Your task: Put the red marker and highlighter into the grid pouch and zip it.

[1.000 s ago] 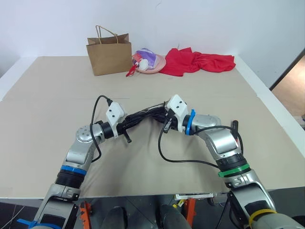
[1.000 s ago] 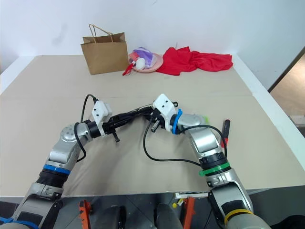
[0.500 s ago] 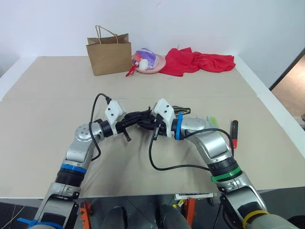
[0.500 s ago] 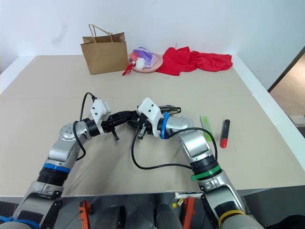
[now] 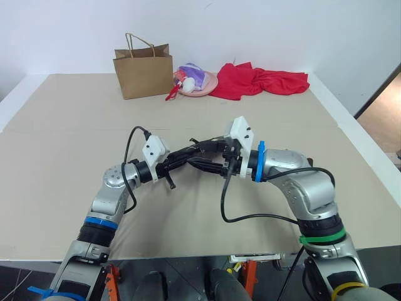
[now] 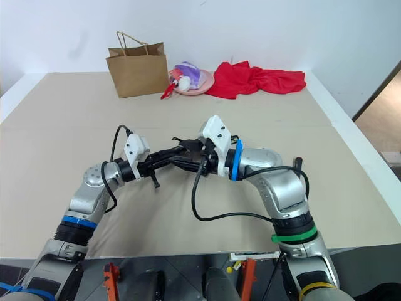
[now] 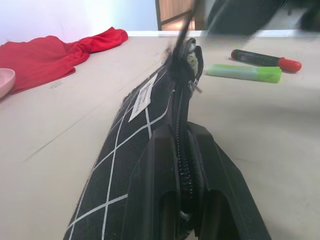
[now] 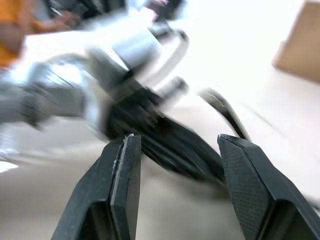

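- Grid pouch (image 7: 145,125) is held off the table (image 5: 62,144) between the two arms; in the head views it reads as a dark strip, grid barely visible, and its far end is hidden behind the right gripper (image 5: 220,155).
- Right wrist view is motion-blurred: the pouch is a dark smear beyond the fingers, and a person's orange sleeve shows at the picture's edge, details unreadable.
- Red marker (image 7: 262,59) and highlighter (image 7: 243,73) lie side by side on the table beyond the pouch in the left wrist view. In the right eye view the right forearm covers almost all of the marker; only its dark tip shows.
- White label (image 7: 141,98) on the pouch side; any print is too small to read.
- Left gripper (image 7: 181,150): jaws clamped on the zipper edge of the pouch, zipper running up between the two fingers.
- Right gripper: jaws spread apart, nothing between them; the pouch lies just ahead of the fingertips, contact cannot be told.
- Far edge of table: brown paper bag (image 5: 143,73), pink plate (image 5: 203,84), red cloth (image 5: 263,80).
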You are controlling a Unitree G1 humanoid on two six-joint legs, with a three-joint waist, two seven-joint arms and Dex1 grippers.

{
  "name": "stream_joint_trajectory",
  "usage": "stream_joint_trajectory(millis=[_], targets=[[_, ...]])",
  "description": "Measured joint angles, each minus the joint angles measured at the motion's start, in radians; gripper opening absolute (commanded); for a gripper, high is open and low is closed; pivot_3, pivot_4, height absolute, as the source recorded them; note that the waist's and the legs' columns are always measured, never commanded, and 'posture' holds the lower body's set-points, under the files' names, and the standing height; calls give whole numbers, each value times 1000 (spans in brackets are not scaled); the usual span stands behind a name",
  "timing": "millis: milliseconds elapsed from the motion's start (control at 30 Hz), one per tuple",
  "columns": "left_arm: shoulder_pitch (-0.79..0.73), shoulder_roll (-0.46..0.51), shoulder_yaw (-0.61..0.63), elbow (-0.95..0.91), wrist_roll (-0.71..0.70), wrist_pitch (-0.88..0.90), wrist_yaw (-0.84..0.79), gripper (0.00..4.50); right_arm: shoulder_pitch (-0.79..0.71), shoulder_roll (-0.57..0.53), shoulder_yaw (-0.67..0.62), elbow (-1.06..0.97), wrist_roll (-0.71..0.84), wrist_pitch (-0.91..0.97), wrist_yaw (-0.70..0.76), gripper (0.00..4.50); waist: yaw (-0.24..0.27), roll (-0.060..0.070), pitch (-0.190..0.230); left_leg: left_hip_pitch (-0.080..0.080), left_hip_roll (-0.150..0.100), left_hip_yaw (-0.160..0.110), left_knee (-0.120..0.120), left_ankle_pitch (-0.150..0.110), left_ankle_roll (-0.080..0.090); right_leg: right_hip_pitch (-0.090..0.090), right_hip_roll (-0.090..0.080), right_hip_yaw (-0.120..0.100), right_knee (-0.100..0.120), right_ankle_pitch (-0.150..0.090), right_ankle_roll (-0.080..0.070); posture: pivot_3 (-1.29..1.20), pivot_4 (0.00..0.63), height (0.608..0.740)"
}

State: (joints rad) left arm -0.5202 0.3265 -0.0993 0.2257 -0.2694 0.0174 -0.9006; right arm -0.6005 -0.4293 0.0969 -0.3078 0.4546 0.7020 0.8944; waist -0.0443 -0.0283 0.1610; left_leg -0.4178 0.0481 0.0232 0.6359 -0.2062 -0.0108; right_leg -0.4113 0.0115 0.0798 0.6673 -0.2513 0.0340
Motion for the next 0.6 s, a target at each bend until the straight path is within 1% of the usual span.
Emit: stream_joint_trajectory(millis=[33,167,233,333,467,600], targets=[[0,0,-1,0,0,0,0,0,5,-8,-5,-7,9,4,3,2684,0,0,0,0,0,0,0,0,0,0,0,0,0,0,0,0,150,740],[6,-3,-2,0,4,-1,1,0,81,-147,-73,-28,24,4,18,2684,3,0,0,-1,-2,0,1,0,0,0,-2,0,-1,0,0,0,150,740],[9,-3,-2,0,4,-1,1,0,115,-219,-126,-17,-1,-9,3,2684,3,0,0,-1,-2,1,1,0,0,0,-2,0,-1,0,1,0,150,740],[21,0,5,-5,-1,-1,0,0,197,-337,-234,49,-88,-38,-79,2684,5,-1,0,-1,-2,1,1,0,0,0,-2,0,-1,0,1,0,150,740],[32,0,22,-16,-28,2,-8,0,269,-368,-349,98,-143,5,-202,2684,1,-1,0,-1,-1,1,0,0,0,-1,0,1,-1,0,1,0,150,740],[33,1,30,-30,-52,2,-24,0,312,-356,-421,96,-164,124,-330,2684,1,0,0,0,0,1,0,0,0,0,0,2,-1,0,1,0,150,740]])
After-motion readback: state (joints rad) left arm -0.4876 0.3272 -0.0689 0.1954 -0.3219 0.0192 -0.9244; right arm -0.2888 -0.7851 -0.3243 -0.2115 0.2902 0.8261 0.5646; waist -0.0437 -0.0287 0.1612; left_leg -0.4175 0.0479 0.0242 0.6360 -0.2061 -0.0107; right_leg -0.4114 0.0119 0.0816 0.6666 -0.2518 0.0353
